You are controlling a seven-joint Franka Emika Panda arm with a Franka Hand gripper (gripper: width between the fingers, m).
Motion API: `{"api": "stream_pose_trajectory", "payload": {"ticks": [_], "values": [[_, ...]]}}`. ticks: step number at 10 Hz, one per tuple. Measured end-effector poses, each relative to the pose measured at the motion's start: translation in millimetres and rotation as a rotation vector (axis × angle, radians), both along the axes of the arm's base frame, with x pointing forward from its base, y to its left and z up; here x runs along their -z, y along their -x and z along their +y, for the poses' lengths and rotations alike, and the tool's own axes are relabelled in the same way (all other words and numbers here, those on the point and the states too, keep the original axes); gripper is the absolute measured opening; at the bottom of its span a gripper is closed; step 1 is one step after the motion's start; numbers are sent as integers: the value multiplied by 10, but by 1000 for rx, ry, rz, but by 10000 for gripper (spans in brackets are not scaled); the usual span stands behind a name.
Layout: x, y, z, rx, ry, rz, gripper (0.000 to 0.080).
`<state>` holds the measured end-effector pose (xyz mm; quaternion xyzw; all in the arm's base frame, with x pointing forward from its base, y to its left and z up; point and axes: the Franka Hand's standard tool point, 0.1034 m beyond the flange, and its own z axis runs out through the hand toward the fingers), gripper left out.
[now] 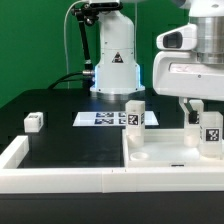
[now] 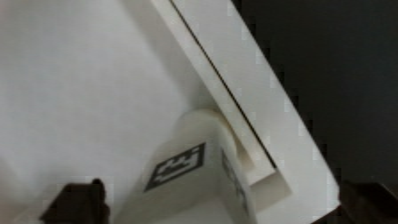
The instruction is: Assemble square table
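The square table's white slab (image 1: 168, 152) lies flat at the exterior view's right front. One white tagged leg (image 1: 133, 113) stands upright at its far left corner. A second tagged leg (image 1: 212, 130) stands at the slab's right side, directly under my gripper (image 1: 203, 112). The gripper is open, its fingers wide on either side of the leg's top and holding nothing. In the wrist view this leg (image 2: 210, 160) shows its tag between the dark fingertips (image 2: 80, 200), with the gripper (image 2: 222, 208) over the slab (image 2: 89, 90). A third leg (image 1: 35, 121) lies on the black table at the left.
The marker board (image 1: 105, 118) lies flat behind the slab, in front of the robot's base (image 1: 115, 70). A long white rail (image 1: 60, 168) borders the black table (image 1: 60, 135) along the front and left. Black table surface (image 2: 338, 60) shows past the slab's edge.
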<state>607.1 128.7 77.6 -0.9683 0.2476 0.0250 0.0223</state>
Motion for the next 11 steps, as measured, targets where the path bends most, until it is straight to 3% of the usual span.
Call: {"api": "stream_pose_trajectory", "payload": {"ticks": [7,9,10,11], "values": [[-28,-56,-94,-482,-9,-42,648],[-16,-51,-91,-473,-8,-40,392],[-12,-49,-93,-473,-8,-39,392],[-11,-50,-94,-473,-8,-39,290]]}}
